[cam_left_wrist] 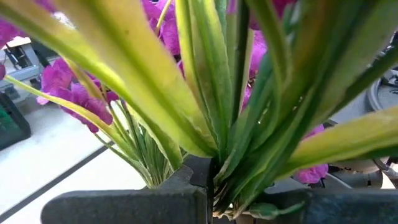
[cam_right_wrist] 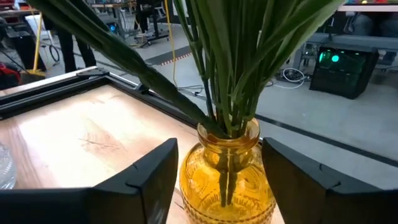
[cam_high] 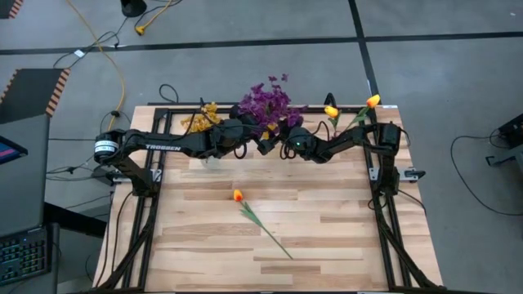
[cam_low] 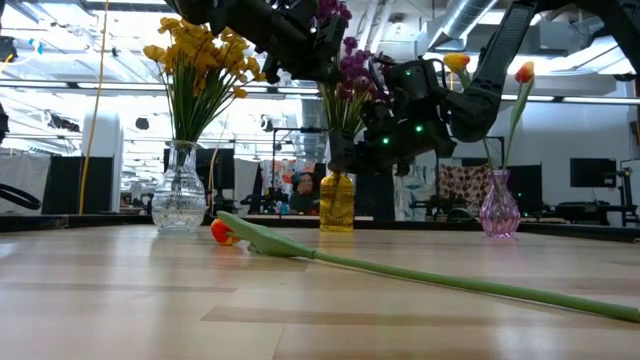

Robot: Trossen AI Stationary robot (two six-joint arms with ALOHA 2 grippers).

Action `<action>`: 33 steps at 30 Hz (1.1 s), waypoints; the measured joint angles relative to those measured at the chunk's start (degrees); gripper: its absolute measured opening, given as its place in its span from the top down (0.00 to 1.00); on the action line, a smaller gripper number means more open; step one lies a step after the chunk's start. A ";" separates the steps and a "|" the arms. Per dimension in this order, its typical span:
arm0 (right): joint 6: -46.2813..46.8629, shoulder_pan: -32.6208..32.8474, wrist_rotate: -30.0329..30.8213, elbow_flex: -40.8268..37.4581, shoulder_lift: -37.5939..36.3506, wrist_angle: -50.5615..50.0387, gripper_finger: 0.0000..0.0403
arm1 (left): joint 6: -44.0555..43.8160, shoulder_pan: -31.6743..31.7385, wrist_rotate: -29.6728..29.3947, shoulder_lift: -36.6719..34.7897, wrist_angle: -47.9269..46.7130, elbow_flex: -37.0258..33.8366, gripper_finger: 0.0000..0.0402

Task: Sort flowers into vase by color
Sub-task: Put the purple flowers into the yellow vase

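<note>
A purple flower bunch (cam_high: 265, 102) stands with its stems in an amber glass vase (cam_low: 337, 200) at the table's far middle. My left gripper (cam_left_wrist: 208, 186) is shut on this bunch above the vase. My right gripper (cam_right_wrist: 217, 180) is open, one finger on each side of the amber vase (cam_right_wrist: 227, 174). Yellow blossoms (cam_low: 200, 55) stand in a clear vase (cam_low: 180, 195) at far left. Two tulips (cam_high: 331, 110) stand in a pink vase (cam_low: 498, 210) at far right. A single orange tulip (cam_high: 237, 194) lies flat on the table, its stem (cam_high: 270, 233) running toward the near edge. My left gripper pinches the purple bunch's green stems and leaves (cam_left_wrist: 217, 165) between its two fingers, low on the bunch and under the blossoms. The bunch stands upright, its lower stems (cam_right_wrist: 227, 155) down in the amber vase. My right gripper flanks the amber vase's shoulder; I cannot tell whether a finger touches the glass.
The three vases stand in a row along the far edge. A black frame (cam_high: 155, 175) runs along the table's left, right and far sides. The loose tulip lies across the middle. Bare wood (cam_high: 343, 237) lies right of it and toward the near edge.
</note>
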 joint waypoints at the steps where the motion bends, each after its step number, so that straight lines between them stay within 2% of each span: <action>1: 0.00 0.00 0.00 0.00 0.00 0.06 0.35 | 0.00 0.00 0.00 0.00 0.00 0.00 0.96; 8: -2.38 -0.12 0.00 2.86 0.00 -1.82 0.34 | 0.00 0.00 0.00 0.00 0.02 0.00 0.96; 16: -3.07 -1.69 -0.04 8.25 0.00 -14.14 0.34 | -0.01 0.00 -0.02 0.00 0.00 0.00 0.96; 22: -3.07 -2.08 0.00 8.50 0.00 -14.31 0.35 | -0.01 0.00 -0.02 0.00 0.00 0.00 0.96; 26: -3.08 -2.02 0.00 8.50 0.00 -14.28 0.40 | 0.00 0.00 -0.02 0.00 0.00 0.00 0.96; 33: -3.20 -1.33 0.12 8.50 0.00 -14.37 0.57 | 0.00 0.00 -0.03 0.00 0.00 0.00 0.96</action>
